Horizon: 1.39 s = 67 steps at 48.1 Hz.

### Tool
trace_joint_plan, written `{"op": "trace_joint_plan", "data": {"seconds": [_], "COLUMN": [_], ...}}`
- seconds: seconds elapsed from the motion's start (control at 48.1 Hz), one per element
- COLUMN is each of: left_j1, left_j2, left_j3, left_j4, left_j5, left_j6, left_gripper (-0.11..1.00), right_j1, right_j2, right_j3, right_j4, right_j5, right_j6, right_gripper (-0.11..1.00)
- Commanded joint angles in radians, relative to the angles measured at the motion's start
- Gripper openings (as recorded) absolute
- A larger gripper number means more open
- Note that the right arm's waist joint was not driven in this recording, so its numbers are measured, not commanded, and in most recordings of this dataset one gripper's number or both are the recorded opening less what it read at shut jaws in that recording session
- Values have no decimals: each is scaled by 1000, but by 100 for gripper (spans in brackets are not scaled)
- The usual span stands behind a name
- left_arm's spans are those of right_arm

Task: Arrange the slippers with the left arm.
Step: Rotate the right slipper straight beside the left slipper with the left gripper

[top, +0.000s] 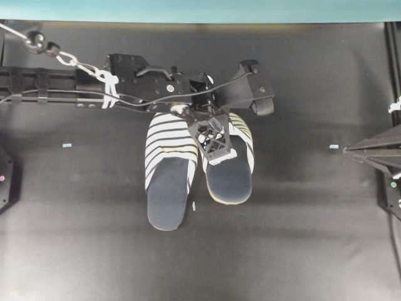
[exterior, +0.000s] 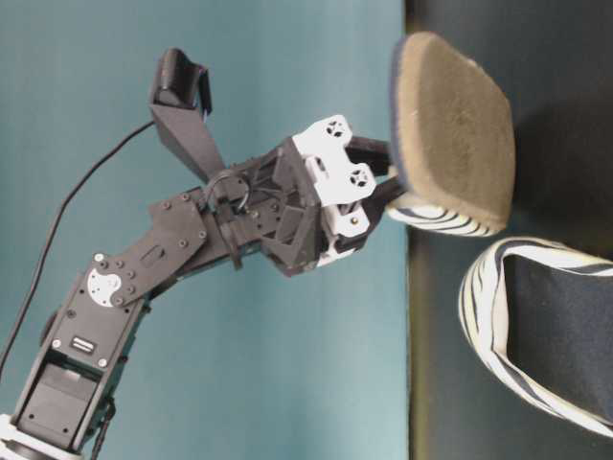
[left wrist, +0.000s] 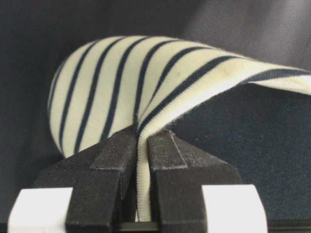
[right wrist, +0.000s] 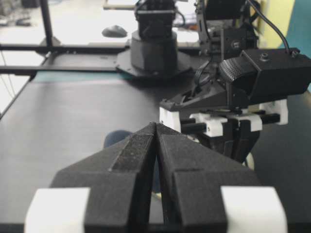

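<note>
The left hand (left wrist: 142, 145) is pinched tight on the striped top edge of the right slipper (top: 232, 172) and tips it up off the black tabletop (top: 301, 238). The left slipper (top: 168, 169) lies flat just beside it. The right hand (right wrist: 156, 133) is closed on nothing, far away.

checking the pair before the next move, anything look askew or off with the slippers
One thing: the right-hand slipper is not lying flat. The left gripper is shut on the edge of its striped upper, and the table-level view shows it tipped up with its tan sole exposed. The other slipper lies flat on the black table.
</note>
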Motion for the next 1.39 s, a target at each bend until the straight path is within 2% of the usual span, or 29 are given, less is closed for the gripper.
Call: {"op": "trace_joint_plan", "data": {"seconds": [0.0,1.019,1.103,1.29,1.373], "left_j1": [-6,-23,-28,-34,-41], "left_j2": [-8,-14,-14,-14,-15], "left_j3": [-3,31,31,34,37], "left_j4": [2,0,0,0,0], "left_j5": [-11,-9,-8,-3,2], "left_j6": [8,-2,-17,-57,-55], "left_gripper": [1,3,16,72,87], "right_j1": [0,0,-2,0,0], "right_j2": [5,5,5,3,3], "right_j3": [-6,-5,-5,-5,-5], "right_j4": [3,3,3,3,3], "right_j5": [-8,-12,-12,-14,-18], "right_j6": [5,6,6,6,6], "right_gripper": [0,0,0,0,0]}}
